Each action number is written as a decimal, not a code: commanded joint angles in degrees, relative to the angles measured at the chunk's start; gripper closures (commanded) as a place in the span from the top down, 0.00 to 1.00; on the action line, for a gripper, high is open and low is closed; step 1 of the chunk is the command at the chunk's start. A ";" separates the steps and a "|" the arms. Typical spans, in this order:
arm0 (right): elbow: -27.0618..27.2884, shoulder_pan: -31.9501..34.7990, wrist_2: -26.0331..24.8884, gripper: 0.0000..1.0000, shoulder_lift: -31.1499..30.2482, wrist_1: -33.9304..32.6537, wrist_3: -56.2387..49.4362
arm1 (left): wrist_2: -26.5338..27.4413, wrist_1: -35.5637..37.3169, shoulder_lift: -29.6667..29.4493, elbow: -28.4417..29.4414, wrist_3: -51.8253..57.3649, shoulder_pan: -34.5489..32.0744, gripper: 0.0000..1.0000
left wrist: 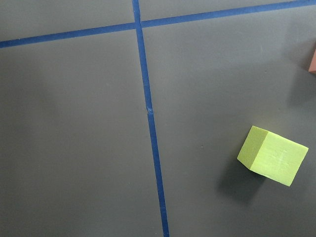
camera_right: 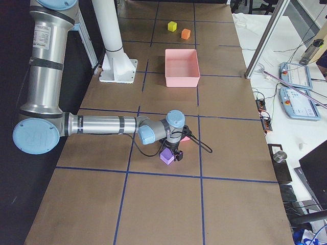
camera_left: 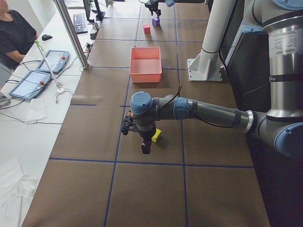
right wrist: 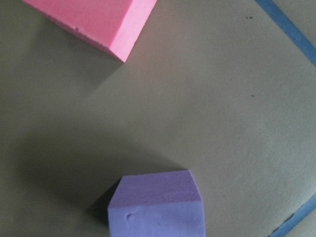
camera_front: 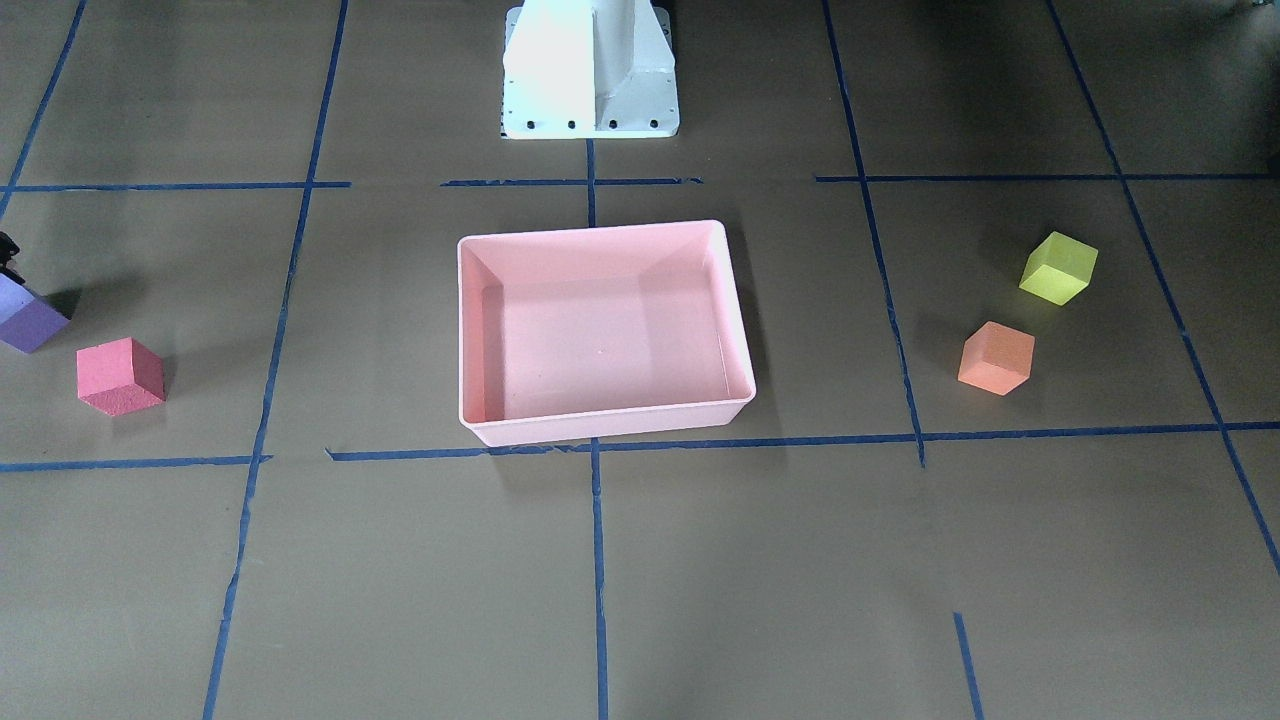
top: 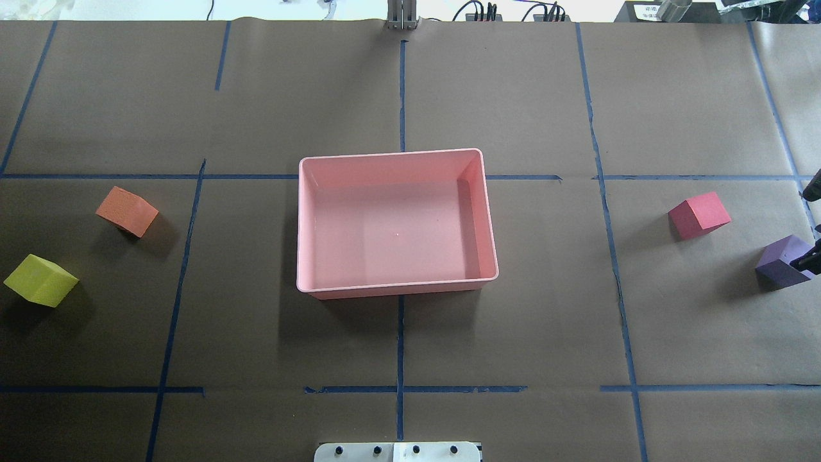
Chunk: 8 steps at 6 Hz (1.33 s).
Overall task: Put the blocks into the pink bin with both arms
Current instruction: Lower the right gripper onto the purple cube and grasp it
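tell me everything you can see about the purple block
The purple block is a small matte, foam-like cube with sharp edges and a tiny dent on one face. It sits flat on the brown table, turned diagonal to the blue tape lines, outside the pink bin and apart from the red-pink block. The right gripper is at it, one finger overlapping its edge overhead; whether they touch cannot be told.

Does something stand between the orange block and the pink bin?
Nothing visible does. Between the orange block and the pink bin there is only the table's brown paper and one blue tape line. The yellow block sits farther out, not in between.
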 commanded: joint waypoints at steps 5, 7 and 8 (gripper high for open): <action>-1.30 -0.76 3.40 0.95 -0.23 0.09 -0.17 | 0.00 -0.03 -0.21 -0.27 0.00 0.00 1.00; -1.91 -3.57 2.88 0.65 0.20 0.18 -0.17 | 0.00 -0.12 -0.21 -0.27 0.00 0.00 1.00; -1.83 -3.49 2.88 0.35 0.20 0.18 -0.17 | 0.00 -0.12 -0.21 -0.27 0.00 0.00 1.00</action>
